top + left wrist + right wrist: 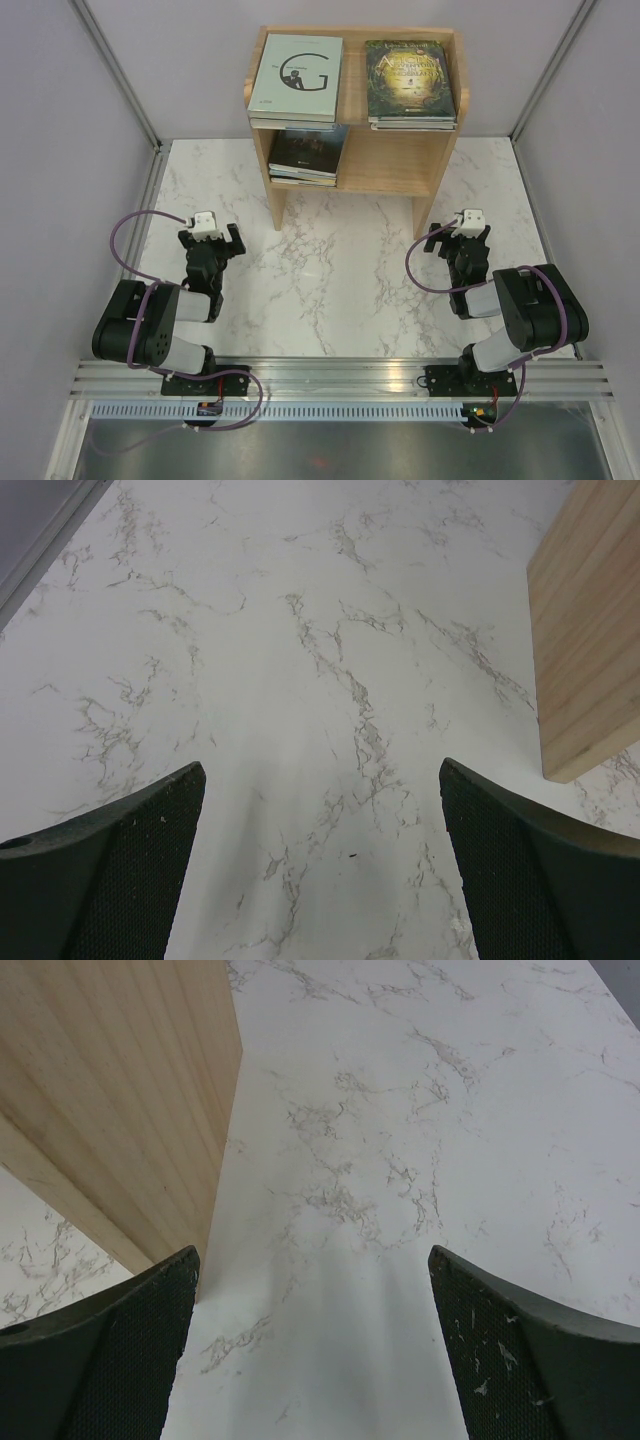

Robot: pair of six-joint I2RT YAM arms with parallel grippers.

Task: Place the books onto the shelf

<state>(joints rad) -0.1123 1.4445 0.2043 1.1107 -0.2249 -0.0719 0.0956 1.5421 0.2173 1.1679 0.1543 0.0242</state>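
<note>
Worktop [340,290]: white marble w/ grey veins; shelf [390,160]: pale natural wood, visible grain. On shelf top, pale green book [297,78] at 11 o'clock w/ big black "G", dark green-gold book [408,82] at 1 o'clock; lower-tier book [305,152] blackish. Left end effector [210,240] & right end effector [465,232] black w/ white caps; cables [125,235] purple.

Shelf [395,160] at table [340,285] rear, books [296,78] on top, more books [307,152] inside left

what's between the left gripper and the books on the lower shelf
Only bare table and the shelf's own left side panel, which sits on the straight line from the left gripper to those books. The front opening looks free.
</note>
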